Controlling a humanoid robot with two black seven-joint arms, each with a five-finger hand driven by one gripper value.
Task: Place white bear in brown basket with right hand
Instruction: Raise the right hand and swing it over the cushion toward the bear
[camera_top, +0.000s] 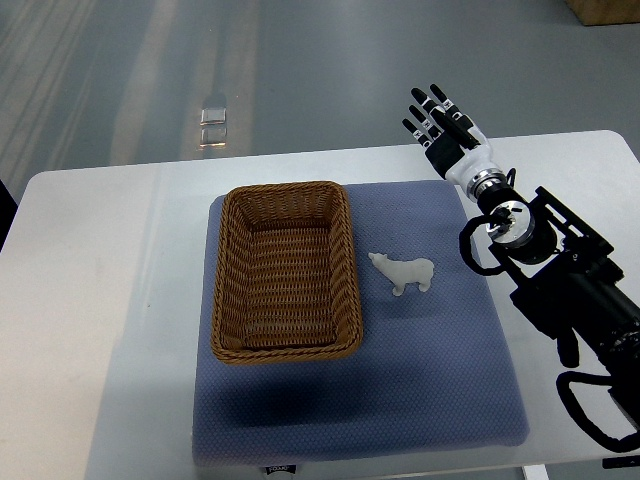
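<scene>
We count one white bear (403, 272) beside one brown basket (286, 271) on one blue mat (420, 370), our right hand (447, 131) open-fingered, holding nothing.

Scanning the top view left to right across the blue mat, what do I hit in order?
Brown basket → white bear → right hand, fingers spread and holding nothing, raised over the mat's far right corner.
</scene>
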